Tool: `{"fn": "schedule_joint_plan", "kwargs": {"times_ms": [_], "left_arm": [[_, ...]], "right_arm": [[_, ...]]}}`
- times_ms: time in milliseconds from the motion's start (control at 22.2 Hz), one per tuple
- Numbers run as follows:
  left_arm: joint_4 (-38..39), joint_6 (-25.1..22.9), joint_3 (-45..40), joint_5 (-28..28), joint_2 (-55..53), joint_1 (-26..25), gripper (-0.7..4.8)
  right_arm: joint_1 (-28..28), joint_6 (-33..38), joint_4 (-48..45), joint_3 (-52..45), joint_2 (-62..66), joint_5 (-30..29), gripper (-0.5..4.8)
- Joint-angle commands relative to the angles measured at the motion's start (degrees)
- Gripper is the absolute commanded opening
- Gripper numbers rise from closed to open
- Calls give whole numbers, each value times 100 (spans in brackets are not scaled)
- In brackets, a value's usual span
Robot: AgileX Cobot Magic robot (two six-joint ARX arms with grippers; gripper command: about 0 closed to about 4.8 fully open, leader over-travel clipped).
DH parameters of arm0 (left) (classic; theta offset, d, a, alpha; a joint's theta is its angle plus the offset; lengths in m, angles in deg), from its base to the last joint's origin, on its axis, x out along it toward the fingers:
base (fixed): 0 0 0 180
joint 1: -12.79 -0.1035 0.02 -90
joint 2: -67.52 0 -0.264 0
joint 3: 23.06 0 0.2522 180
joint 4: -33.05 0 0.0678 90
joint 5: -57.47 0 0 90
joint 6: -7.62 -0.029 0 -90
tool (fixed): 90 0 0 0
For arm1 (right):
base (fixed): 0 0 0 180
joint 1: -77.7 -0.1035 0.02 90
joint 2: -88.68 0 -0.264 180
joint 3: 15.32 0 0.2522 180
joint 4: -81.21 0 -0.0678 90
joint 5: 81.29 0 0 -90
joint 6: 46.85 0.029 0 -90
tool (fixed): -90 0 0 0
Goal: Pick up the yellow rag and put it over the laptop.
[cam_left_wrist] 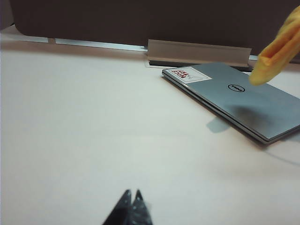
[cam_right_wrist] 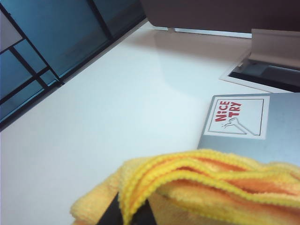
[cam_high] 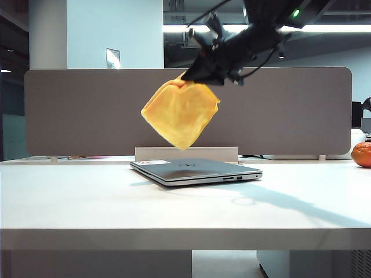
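Observation:
The yellow rag (cam_high: 181,113) hangs in the air above the closed silver-grey laptop (cam_high: 194,170), which lies flat at the table's middle. My right gripper (cam_high: 191,76) is shut on the rag's upper corner, coming in from the upper right. In the right wrist view the rag (cam_right_wrist: 197,183) drapes over the dark fingertips of the right gripper (cam_right_wrist: 130,216), with the laptop's (cam_right_wrist: 281,136) white sticker corner beyond. My left gripper (cam_left_wrist: 132,194) is shut and empty, low over bare table, well short of the laptop (cam_left_wrist: 243,98). A tip of the rag (cam_left_wrist: 276,51) dangles over it.
A round orange object (cam_high: 362,154) sits at the table's far right edge. A grey partition panel (cam_high: 87,110) runs along the back, with a pale cable tray (cam_high: 185,153) just behind the laptop. White tabletop (cam_high: 69,197) spreads left and in front of the laptop.

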Motion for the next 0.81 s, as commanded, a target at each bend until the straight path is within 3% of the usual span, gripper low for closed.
{"fn": "schedule_joint_plan", "kwargs": {"times_ms": [45, 540, 810], "left_arm": [[-74, 2, 17, -15, -4, 4, -6], [-76, 4, 20, -17, -4, 7, -6], [-79, 4, 20, -15, -4, 4, -6]], "right_arm": [[15, -2, -98, 376, 345, 57, -7], [153, 83, 111, 1733, 1611, 708, -7], [249, 79, 1696, 1733, 1871, 1075, 2]]}}
